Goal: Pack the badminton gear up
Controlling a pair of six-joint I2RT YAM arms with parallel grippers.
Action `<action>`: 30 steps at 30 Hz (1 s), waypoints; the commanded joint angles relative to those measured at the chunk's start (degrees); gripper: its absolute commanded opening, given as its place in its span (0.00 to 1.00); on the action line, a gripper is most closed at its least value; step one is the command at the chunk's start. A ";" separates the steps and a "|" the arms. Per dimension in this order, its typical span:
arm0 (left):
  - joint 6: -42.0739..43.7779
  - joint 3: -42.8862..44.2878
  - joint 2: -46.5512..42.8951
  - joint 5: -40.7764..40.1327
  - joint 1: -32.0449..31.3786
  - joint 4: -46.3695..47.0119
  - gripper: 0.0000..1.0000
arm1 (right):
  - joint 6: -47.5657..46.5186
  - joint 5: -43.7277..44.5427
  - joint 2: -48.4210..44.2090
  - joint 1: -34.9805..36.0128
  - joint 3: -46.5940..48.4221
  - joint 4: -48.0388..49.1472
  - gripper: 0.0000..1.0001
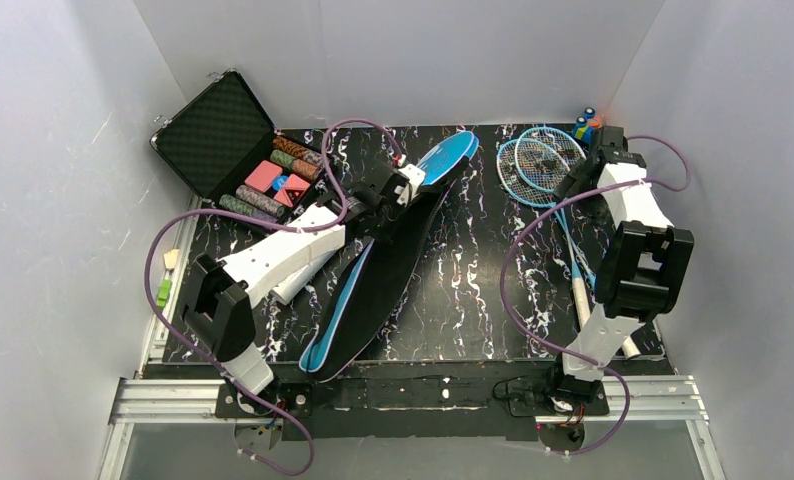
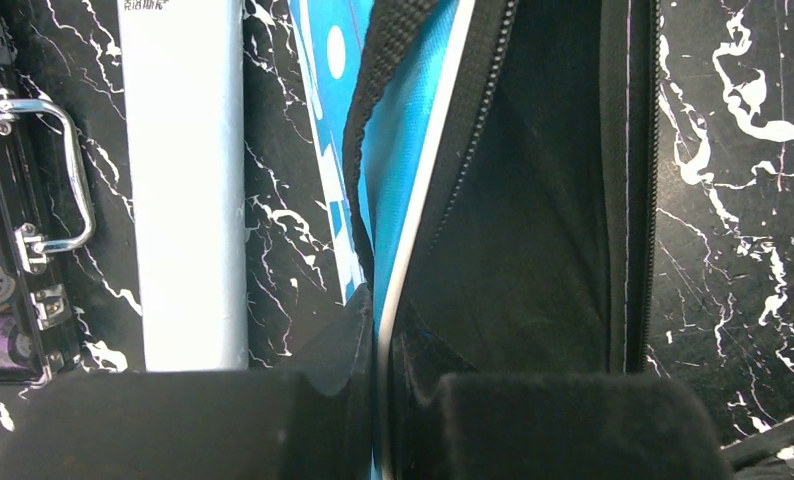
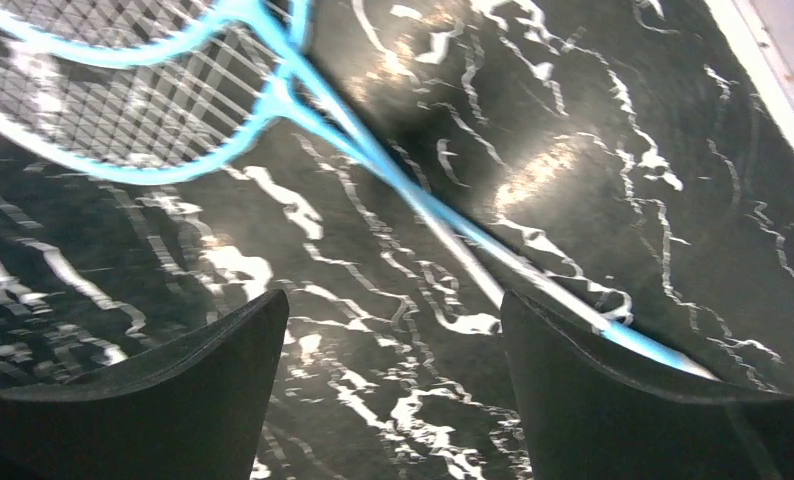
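The big blue racket bag [image 1: 373,290] lies open along the middle of the mat, its black inside showing. My left gripper [image 1: 405,186] is shut on the white-piped edge of the bag's blue flap [image 2: 403,200], beside the black strap [image 2: 388,70]. The long white tube [image 2: 183,180] lies left of the bag, partly under my left arm [image 1: 298,282]. Two blue-framed rackets [image 1: 535,160] lie crossed at the back right. My right gripper [image 3: 393,325] is open and empty just above the mat, with the racket shafts [image 3: 413,195] right in front of it and one passing by its right finger. No shuttlecocks show.
An open black case of coloured chips [image 1: 235,150] stands at the back left, its metal handle [image 2: 58,170] close to the tube. A small orange-and-blue toy [image 1: 588,123] sits at the back right corner. White walls enclose the mat on three sides.
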 commanded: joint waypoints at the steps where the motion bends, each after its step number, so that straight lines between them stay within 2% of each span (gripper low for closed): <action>1: -1.69 3.34 -2.89 4.26 2.42 -0.94 0.00 | -6.39 5.50 0.28 -0.95 -1.64 -1.29 0.85; 6: -2.02 5.26 -2.66 6.52 4.39 -2.27 0.00 | -8.00 1.62 2.05 -2.40 -3.23 1.66 0.79; 12: -2.42 6.05 -2.77 7.07 4.98 -3.27 0.00 | -7.50 -0.52 6.00 -2.43 -1.86 0.80 0.60; 17: -2.39 6.21 -2.18 6.60 5.49 -3.56 0.00 | -6.09 -2.66 4.80 -2.40 -5.69 2.69 0.46; 24: -2.50 6.26 -2.34 6.84 6.09 -3.48 0.00 | -4.97 -2.86 3.07 -2.23 -8.77 2.75 0.45; 30: -2.43 5.21 -3.23 7.26 6.32 -3.07 0.00 | -4.71 -2.20 1.57 -2.16 -10.56 3.22 0.48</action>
